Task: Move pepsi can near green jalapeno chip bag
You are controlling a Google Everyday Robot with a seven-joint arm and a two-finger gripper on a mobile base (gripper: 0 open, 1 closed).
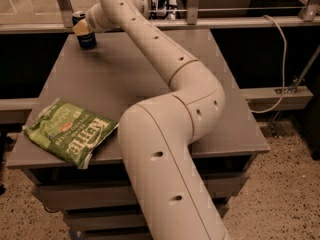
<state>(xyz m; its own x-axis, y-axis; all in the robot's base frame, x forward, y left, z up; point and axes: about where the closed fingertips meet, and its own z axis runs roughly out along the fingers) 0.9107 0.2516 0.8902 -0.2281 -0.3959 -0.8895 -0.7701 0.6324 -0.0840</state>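
One dark blue pepsi can [88, 40], silver top, upright at table [105, 84] far corner; pincer [82, 27] against it, grip: cannot tell.

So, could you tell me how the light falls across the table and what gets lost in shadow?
Camera view: dim, warm light, no glare on the table; the chip bag is well lit; the gripper at the far corner sits against the can, which looks very dark; the space below the table is lost in shadow.

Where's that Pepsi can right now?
Camera view: the pepsi can stands on the table at its far left corner, gripper at its top, far from the green jalapeno chip bag.
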